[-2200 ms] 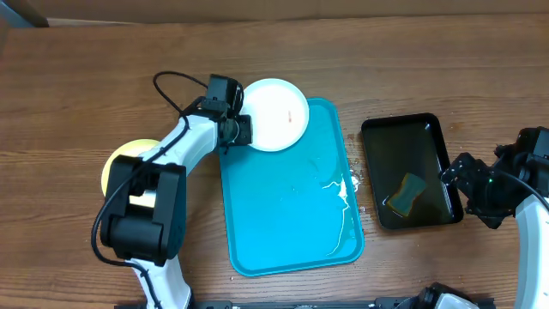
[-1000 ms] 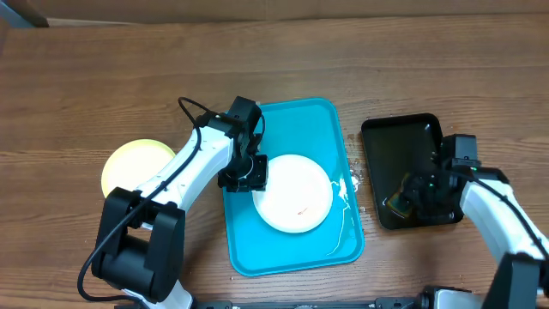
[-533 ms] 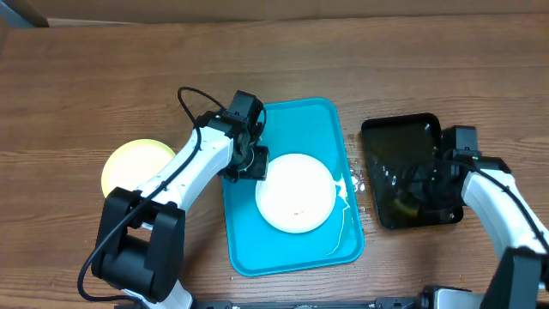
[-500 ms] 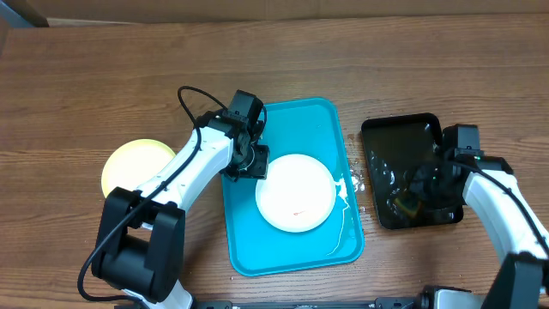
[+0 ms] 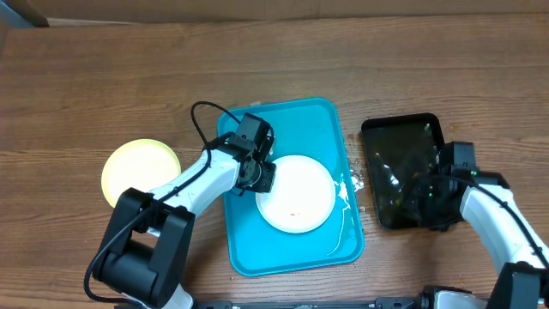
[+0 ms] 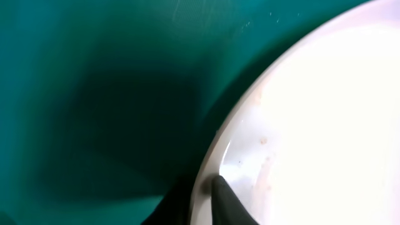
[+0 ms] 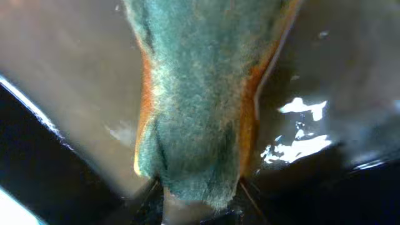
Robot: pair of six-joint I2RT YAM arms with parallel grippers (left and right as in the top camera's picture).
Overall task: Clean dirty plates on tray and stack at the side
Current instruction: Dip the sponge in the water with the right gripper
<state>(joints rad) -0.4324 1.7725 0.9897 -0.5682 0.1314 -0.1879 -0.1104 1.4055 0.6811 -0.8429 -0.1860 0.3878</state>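
Observation:
A white plate (image 5: 296, 193) with a small orange speck lies in the middle of the turquoise tray (image 5: 283, 249). My left gripper (image 5: 258, 173) is at the plate's left rim. In the left wrist view the plate (image 6: 312, 125) rim sits pinched between the dark fingers of this gripper (image 6: 203, 187), over the tray (image 6: 94, 94). A pale yellow-green plate (image 5: 140, 170) rests on the table to the left. My right gripper (image 5: 426, 199) is low over the black tray (image 5: 403, 137), shut on a green and orange sponge (image 7: 194, 94) that fills the gap of that gripper (image 7: 200, 194).
White foam and crumbs (image 5: 348, 184) lie at the turquoise tray's right rim, and pale streaks run down its right side. The black tray's wet floor (image 7: 350, 62) glistens. Bare wooden table (image 5: 386, 60) stretches along the back.
The white plate came from the tray's far corner to its middle. My left gripper kept hold of the rim and dragged the plate there. My right gripper came over the black tray onto the sponge.

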